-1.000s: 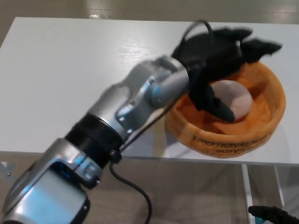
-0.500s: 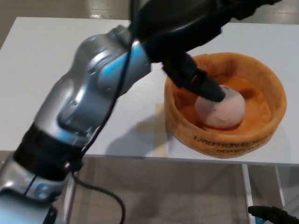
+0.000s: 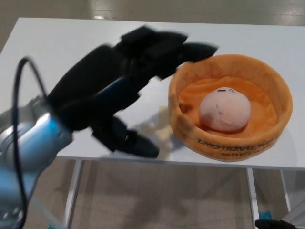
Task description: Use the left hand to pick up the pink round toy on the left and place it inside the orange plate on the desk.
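Starting at your left, the silver forearm (image 3: 28, 148) fills the lower corner with a black cable (image 3: 16, 119) looping over it, so you lose sight of that part of the white desk (image 3: 62, 47) beneath it. Moving right, the left hand (image 3: 124, 86) hangs over the desk, blurred, its fingers spread and grasping nothing; one finger (image 3: 198, 50) points toward the plate's near rim while the thumb (image 3: 131, 143) hangs low by the desk's front edge. It is released, and that suits a toy that needs no more holding. Further right, the orange plate (image 3: 267, 78) sits near the desk's front right, its soft raised wall high enough to keep a round thing from rolling out. The pink round toy (image 3: 224, 110) rests inside it, about centred on the floor of the plate and apart from the hand. Judged from this, your placement looks done. The right hand is just in view at the bottom right corner
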Robot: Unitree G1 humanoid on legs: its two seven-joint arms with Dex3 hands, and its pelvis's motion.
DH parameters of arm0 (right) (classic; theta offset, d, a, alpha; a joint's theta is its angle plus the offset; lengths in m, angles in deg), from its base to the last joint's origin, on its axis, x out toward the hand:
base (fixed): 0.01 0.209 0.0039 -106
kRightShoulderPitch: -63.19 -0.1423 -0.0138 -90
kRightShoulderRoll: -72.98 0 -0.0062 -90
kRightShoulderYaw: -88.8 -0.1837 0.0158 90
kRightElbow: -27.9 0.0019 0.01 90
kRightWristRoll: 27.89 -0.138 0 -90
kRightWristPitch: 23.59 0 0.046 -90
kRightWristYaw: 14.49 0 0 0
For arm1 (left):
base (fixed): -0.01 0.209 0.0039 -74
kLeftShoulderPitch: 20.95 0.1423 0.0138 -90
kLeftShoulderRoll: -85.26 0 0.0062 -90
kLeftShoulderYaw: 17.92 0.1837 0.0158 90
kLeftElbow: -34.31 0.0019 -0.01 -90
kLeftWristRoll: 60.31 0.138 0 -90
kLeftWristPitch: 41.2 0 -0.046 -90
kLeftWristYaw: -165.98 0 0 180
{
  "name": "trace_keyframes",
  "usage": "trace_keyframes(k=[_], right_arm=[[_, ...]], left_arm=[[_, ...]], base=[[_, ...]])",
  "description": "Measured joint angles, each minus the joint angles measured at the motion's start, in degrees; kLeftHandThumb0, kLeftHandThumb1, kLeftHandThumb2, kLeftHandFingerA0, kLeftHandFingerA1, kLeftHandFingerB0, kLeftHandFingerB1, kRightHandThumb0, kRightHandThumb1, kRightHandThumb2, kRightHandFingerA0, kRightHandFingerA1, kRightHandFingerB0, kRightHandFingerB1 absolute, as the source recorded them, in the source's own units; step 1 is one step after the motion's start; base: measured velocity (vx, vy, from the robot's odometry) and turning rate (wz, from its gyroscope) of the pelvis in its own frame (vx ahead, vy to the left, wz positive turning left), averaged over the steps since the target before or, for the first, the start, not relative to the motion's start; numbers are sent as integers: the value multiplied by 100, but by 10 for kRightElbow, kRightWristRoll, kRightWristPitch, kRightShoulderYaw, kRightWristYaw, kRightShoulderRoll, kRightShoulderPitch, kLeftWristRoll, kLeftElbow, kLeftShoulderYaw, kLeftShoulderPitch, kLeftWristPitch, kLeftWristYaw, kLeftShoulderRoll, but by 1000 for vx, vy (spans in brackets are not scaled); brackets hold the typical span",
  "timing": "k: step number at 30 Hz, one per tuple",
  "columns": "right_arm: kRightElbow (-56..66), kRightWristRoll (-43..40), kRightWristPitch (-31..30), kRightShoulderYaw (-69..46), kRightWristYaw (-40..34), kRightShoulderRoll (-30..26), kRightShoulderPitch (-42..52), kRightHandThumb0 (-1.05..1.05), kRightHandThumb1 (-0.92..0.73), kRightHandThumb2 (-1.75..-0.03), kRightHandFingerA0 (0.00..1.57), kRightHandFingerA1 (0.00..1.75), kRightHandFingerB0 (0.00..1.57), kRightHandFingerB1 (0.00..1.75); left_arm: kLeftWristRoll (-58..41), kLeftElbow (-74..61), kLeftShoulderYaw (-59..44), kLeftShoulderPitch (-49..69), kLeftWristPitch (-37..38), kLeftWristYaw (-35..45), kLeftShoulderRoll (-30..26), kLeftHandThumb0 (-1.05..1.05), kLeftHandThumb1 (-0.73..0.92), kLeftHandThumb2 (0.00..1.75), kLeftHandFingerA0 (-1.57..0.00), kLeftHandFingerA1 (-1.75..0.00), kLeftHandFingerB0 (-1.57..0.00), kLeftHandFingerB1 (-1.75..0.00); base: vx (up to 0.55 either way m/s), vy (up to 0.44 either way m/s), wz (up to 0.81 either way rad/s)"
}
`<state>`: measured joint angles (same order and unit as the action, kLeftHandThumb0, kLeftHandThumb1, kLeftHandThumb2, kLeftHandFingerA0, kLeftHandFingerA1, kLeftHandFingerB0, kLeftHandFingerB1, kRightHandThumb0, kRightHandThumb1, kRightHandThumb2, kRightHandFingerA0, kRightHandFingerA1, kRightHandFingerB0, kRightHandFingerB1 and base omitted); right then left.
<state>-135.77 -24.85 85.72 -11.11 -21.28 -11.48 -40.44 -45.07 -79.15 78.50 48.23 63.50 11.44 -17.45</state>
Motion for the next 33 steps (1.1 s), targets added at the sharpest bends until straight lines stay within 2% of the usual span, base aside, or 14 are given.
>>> trace_keyframes(k=[3, 4, 5, 10, 11, 12, 13, 14, 15, 20, 22, 23, 24, 33], right_arm=[[0, 0, 0, 0, 0, -1, 3, -11, -27, -91, 52, 76, 64, 77], [0, 0, 0, 0, 0, -1, 3, -11, -35, -79, 57, 86, 68, 71], [0, 0, 0, 0, 0, -1, 3, -7, -34, -80, 57, 89, 68, 72], [0, 1, 0, 1, 0, -2, 4, -8, -29, -92, 51, 76, 63, 77], [0, 1, 0, 1, 0, -2, 4, -8, -34, -80, 51, 86, 68, 70], [0, 1, 0, 0, 0, -3, 4, -8, -34, -80, 51, 86, 68, 70], [0, 1, 0, 0, 0, -3, 4, -7, -35, -79, 59, 103, 69, 70], [0, 1, 0, 1, 0, -3, 4, -7, -35, -79, 59, 103, 69, 70], [0, 1, 0, 1, 0, -3, 4, -8, -27, -92, 57, 80, 64, 77], [-1, 2, -1, 1, 0, -3, 5, -9, -33, -81, 53, 89, 67, 71], [-1, 2, -1, 1, 0, -3, 7, -7, -29, -92, 52, 76, 63, 77], [-1, 2, -1, 1, 0, -3, 8, -8, -32, -81, 60, 107, 69, 73], [-1, 2, -1, 1, 0, -3, 8, -12, -27, -91, 54, 78, 66, 78], [-1, 4, -1, 1, 0, -2, 7, -11, -36, -77, 53, 87, 68, 73]], left_arm=[[-29, -5, -16, 51, 4, 6, -4, -54, 37, 53, -1, -29, -19, -28], [-36, -6, -20, 65, 5, 8, -5, -56, 35, 68, -5, -30, -13, -36], [-36, -6, -20, 65, 5, 8, -5, -29, 14, 77, -3, -51, 0, -47], [-92, -2, -56, 169, 22, 24, -17, -27, 19, 79, -3, -51, 0, -47], [-99, 1, -62, 186, 25, 27, -18, -27, 24, 81, -2, -51, 0, -47], [-110, 7, -69, 210, 30, 31, -19, -27, 24, 81, -2, -51, 0, -47], [-113, 8, -70, 214, 32, 32, -19, -28, 24, 82, -2, -50, 0, -47], [-127, 21, -79, 249, 41, 38, -20, -28, 24, 82, -2, -50, 0, -47], [-141, 33, -85, 276, 50, 44, -20, -46, 43, 53, -16, -34, -20, -29], [-176, 80, -99, 346, 78, 63, -20, -41, 44, 53, -15, -34, -20, -30], [-196, 124, -101, 379, 96, 76, -18, -43, 46, 54, -16, -34, -20, -29], [-202, 143, -100, 388, 102, 80, -16, -46, 46, 54, -19, -34, -21, -29], [-203, 171, -99, 389, 109, 81, -14, -25, 27, 84, -9, -51, -7, -49], [-170, 381, -69, 347, 134, 53, 5, -26, 29, 87, -10, -52, -9, -49]], base=[[0, 0, 0], [0, 0, 0], [0, 0, 0], [0, 0, 0], [0, 0, 0], [0, 0, 0], [0, 0, 0], [0, 0, 0], [0, 0, 0], [0, 0, 0], [0, 0, 0], [0, 0, 0], [0, 0, 0], [0, 0, 0]])
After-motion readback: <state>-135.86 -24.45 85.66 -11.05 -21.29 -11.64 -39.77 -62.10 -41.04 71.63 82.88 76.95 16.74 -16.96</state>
